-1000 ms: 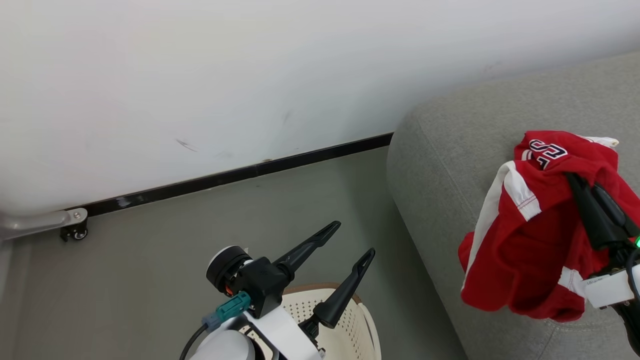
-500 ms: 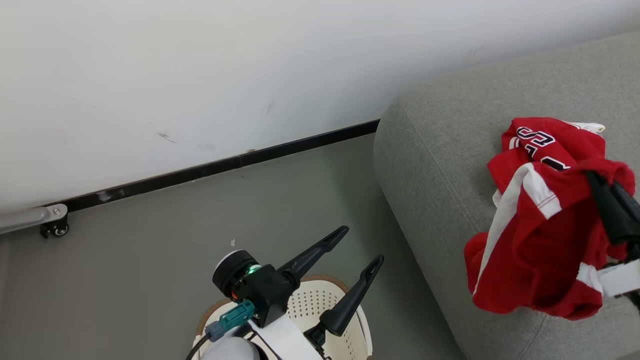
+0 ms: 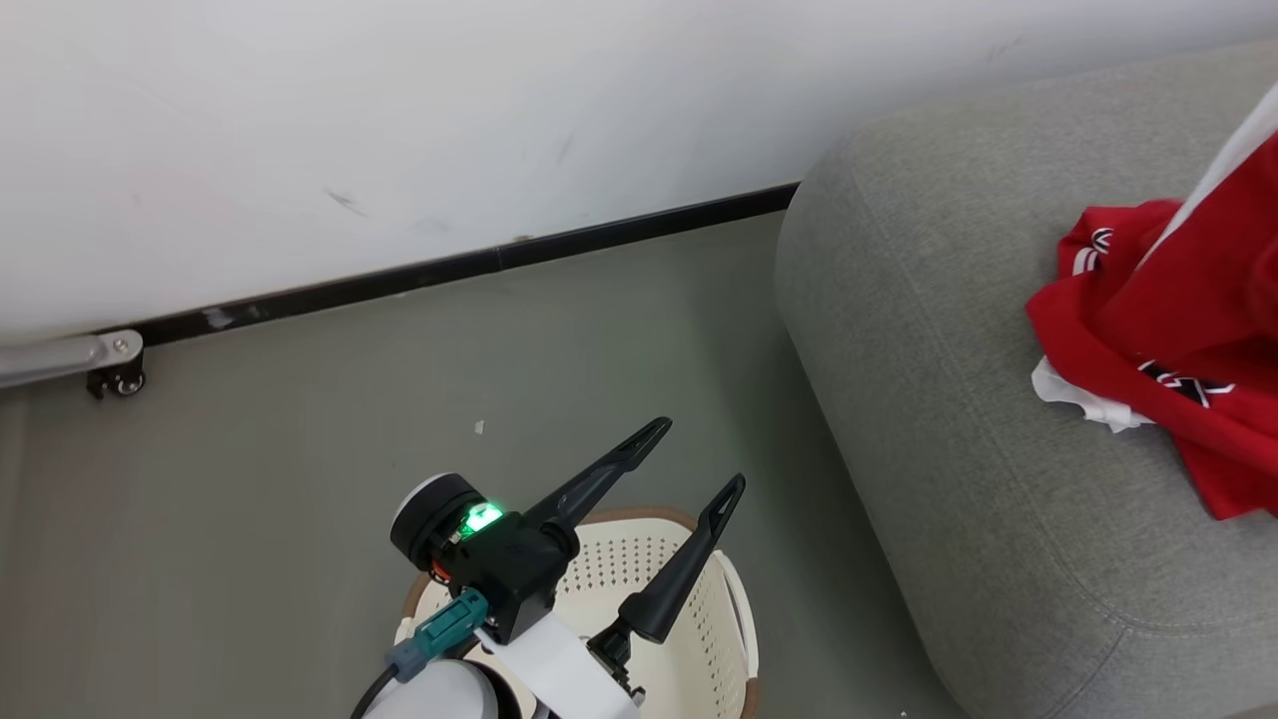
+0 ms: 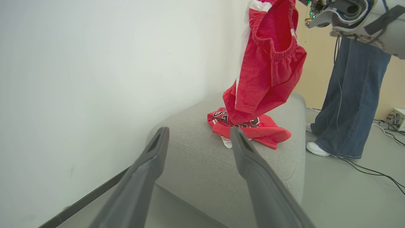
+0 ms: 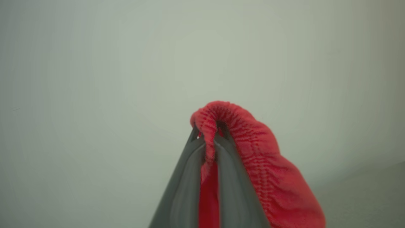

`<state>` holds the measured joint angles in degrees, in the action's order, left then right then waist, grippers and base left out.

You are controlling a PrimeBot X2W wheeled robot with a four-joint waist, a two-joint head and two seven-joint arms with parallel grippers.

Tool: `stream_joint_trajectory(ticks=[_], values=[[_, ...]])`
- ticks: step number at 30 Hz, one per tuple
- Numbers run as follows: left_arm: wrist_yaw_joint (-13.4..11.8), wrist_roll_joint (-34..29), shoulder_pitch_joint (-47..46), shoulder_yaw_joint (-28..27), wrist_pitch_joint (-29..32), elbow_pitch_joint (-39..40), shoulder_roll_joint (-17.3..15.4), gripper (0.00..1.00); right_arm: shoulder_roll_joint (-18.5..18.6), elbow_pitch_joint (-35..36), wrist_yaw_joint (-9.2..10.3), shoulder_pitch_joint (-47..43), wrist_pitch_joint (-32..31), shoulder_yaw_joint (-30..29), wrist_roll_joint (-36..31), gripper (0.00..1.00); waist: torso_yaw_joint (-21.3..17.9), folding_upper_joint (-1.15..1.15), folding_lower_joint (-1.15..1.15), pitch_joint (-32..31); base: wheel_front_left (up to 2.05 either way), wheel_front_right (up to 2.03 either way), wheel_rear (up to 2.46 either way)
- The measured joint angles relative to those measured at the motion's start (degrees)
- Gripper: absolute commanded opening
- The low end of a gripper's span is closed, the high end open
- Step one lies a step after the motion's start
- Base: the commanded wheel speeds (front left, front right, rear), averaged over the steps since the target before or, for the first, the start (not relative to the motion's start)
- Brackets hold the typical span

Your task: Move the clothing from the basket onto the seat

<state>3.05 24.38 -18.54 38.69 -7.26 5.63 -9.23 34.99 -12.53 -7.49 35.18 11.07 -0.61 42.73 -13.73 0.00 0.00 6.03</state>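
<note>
My right gripper point(image 5: 207, 135) is shut on the elastic edge of a red garment point(image 5: 253, 152). That garment point(image 4: 269, 63) hangs in the air above the light-grey seat point(image 4: 196, 164), its lower end touching a second red jersey point(image 4: 250, 129) that lies crumpled on the cushion. The head view shows the lying jersey point(image 3: 1148, 350) and the hanging cloth point(image 3: 1233, 210) at the right edge, over the seat point(image 3: 929, 330). My left gripper point(image 3: 696, 457) is open and holds nothing, above the cream basket point(image 3: 714, 639), whose inside is partly hidden by the arm.
A person in blue jeans point(image 4: 348, 101) and white shoes stands on the far side of the seat, with cables point(image 4: 373, 171) on the floor there. A white wall with a black baseboard point(image 3: 449, 270) runs behind. A castor and metal bar point(image 3: 110, 364) sit at the left.
My right gripper has lifted the held red garment higher and to the right, partly out of the head view. The head camera has shifted. My left gripper stays open over the basket.
</note>
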Motion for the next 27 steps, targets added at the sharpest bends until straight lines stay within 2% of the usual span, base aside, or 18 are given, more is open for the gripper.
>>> stream_joint_trajectory(ticks=[9,15,23,27], values=[[-0.87,-2.04,-2.34,0.26,1.35,4.23,-0.12,1.00,3.50,-8.86,0.00,8.64,-1.08,-3.42,-3.39,0.00,2.39,0.00,0.00,3.61,0.00,0.00,0.00],[-0.87,-2.65,-3.35,1.20,2.41,6.06,-0.07,1.00,5.24,-15.16,0.00,10.30,-0.98,-6.87,-3.38,0.00,3.78,0.00,0.00,5.89,0.00,0.00,0.00],[-0.19,-2.85,-5.95,2.58,3.74,7.47,0.23,1.00,4.69,-23.04,0.00,6.45,-0.12,-7.26,-3.89,0.00,5.30,0.00,0.00,9.78,0.00,0.00,0.00],[0.22,-2.85,-7.26,3.12,4.26,7.61,0.46,1.00,2.66,-24.87,0.00,3.89,0.89,-7.59,-2.83,0.00,5.59,0.00,0.00,11.77,0.00,0.00,0.00]])
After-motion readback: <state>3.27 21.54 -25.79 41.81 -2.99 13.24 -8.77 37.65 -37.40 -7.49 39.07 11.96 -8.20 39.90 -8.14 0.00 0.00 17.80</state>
